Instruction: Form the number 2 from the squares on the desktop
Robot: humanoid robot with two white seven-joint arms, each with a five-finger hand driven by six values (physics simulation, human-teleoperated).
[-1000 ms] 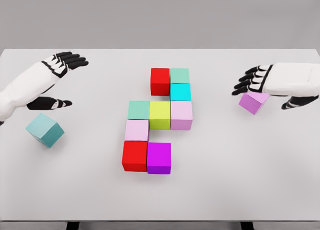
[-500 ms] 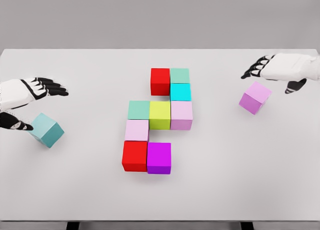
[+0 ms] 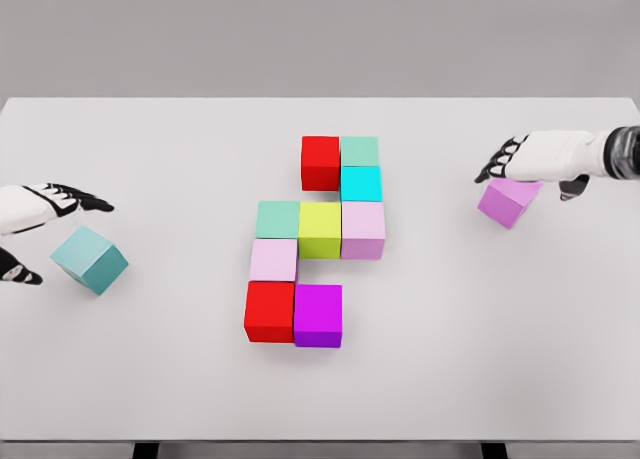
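Single head view, angled steeply down from above onto white table [image 3: 480, 379]; far edge visible.

White-shelled arms, black-fingered left hand [image 3: 35, 211], right hand [image 3: 530, 161]

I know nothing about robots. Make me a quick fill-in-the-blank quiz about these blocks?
The loose block near the left robot hand is coloured ____.
The yellow-green block has a mint block on its ____ side.
The magenta block touches a ____ block on its left.
The right robot hand hovers over the ____ block.

Missing words: teal; left; red; purple
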